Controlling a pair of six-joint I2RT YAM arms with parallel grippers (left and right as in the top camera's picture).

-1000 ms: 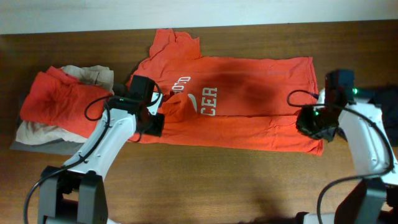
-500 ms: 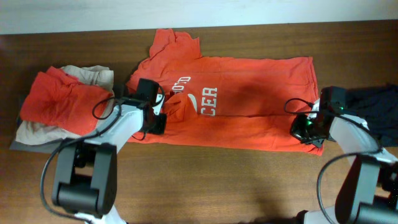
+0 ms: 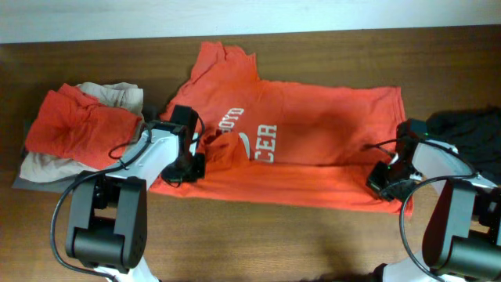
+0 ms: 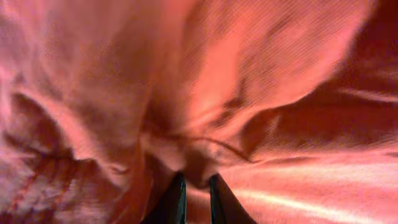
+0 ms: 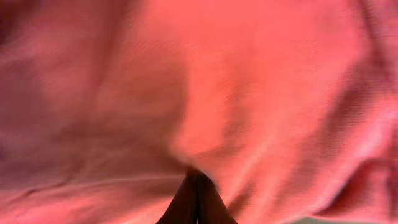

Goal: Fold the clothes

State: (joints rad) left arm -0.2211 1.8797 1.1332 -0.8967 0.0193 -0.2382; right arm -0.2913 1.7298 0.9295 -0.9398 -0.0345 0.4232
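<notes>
t-shirt [image 3: 329,133] pinched by left pincer [image 4: 197,183] and right pincer [image 5: 196,178]; garment pile [image 3: 74,129] lies left

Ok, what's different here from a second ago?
Both arms drew back toward their bases. The left gripper closed onto a fold of the orange T-shirt beside its lettering. The right gripper tightened shut on the shirt's near right corner. The shirt slid slightly toward the robot with them. The orange-and-beige clothes pile on the left and the dark garment on the right stayed put.
</notes>
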